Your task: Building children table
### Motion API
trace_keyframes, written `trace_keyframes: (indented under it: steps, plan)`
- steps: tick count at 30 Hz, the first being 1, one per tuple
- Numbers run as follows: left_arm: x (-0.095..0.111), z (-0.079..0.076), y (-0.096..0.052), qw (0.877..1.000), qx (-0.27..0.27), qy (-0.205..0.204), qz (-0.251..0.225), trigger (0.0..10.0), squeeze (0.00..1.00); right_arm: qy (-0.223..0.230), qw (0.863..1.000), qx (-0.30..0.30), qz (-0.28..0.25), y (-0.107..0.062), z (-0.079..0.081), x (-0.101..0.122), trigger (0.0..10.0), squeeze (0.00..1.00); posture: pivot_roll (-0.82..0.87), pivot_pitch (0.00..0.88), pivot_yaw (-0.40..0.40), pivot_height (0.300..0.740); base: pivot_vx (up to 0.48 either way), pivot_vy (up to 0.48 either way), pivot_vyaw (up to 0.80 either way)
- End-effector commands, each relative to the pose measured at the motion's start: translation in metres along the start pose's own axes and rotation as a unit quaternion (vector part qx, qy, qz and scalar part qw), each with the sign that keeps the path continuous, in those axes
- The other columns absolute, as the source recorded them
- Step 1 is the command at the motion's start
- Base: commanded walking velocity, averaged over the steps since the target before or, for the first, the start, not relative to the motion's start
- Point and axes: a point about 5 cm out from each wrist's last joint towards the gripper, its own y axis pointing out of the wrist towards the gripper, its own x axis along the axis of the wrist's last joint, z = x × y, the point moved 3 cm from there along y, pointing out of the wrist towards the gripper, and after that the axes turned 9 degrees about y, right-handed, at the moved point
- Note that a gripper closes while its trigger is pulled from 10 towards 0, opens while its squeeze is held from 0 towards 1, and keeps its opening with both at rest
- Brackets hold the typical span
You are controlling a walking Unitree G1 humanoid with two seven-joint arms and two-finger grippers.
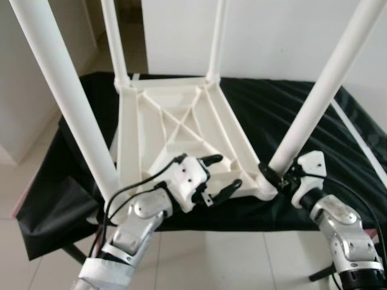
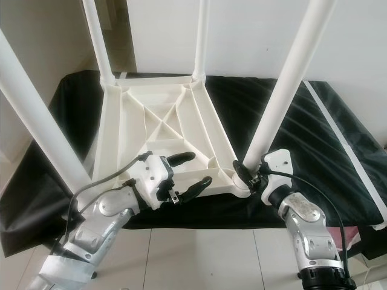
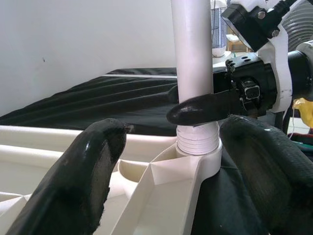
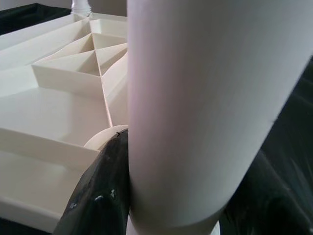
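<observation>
An upturned white table [image 1: 181,130] lies on a black cloth [image 1: 314,121]. The right gripper [image 1: 273,176] clamps its near right leg [image 1: 314,103]; the left gripper [image 1: 214,176] hovers open over the near edge.

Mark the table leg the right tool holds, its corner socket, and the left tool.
table leg [image 1: 314,99], left eye view, mid-shaft.
corner socket [image 3: 198,164], left wrist view, collar rim.
left tool [image 2: 187,172], right eye view, between fingertips.

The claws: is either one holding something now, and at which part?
The right claw grips the near right table leg at its base by the socket; the left claw is open, holding nothing.
</observation>
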Motion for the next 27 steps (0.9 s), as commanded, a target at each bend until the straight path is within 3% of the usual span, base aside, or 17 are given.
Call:
trace_keyframes:
  steps: [1,9,15,19,24,27]
  plan:
    - [0.002,-0.002,0.0,1.0,-0.009,0.002,-0.002,10.0,0.0,0.018,0.999,-0.028,0.007,-0.005,0.001,-0.009,10.0,0.0,-0.04,0.0,-0.059,0.74,0.0,0.0,0.0]
    - [0.001,0.004,-0.001,1.0,0.007,0.0,0.0,10.0,0.0,0.049,0.996,-0.074,-0.021,-0.006,0.013,-0.01,10.0,0.0,-0.04,0.0,-0.059,0.74,0.0,0.0,0.0]
    - [0.002,0.01,0.0,1.0,0.023,-0.012,-0.007,10.0,0.0,0.059,0.984,-0.161,-0.05,-0.005,0.013,-0.008,10.0,0.0,-0.07,0.0,-0.046,0.74,0.0,0.0,0.0]
    - [0.002,0.012,0.005,1.0,0.023,-0.012,-0.012,10.0,0.0,0.06,0.961,-0.268,-0.038,-0.009,0.007,-0.019,10.0,0.0,-0.07,0.0,-0.046,0.74,0.0,0.0,0.0]
    - [0.002,0.016,0.006,1.0,0.026,-0.008,-0.012,10.0,0.0,0.069,0.948,-0.308,-0.036,-0.01,0.006,-0.025,10.0,0.0,-0.07,0.0,-0.046,0.74,0.0,0.0,0.0]
    - [0.002,0.017,0.005,0.999,0.03,-0.007,-0.011,10.0,0.0,0.075,0.933,-0.35,-0.027,-0.011,0.007,-0.032,10.0,0.0,-0.06,0.0,-0.047,0.74,0.0,0.0,0.0]
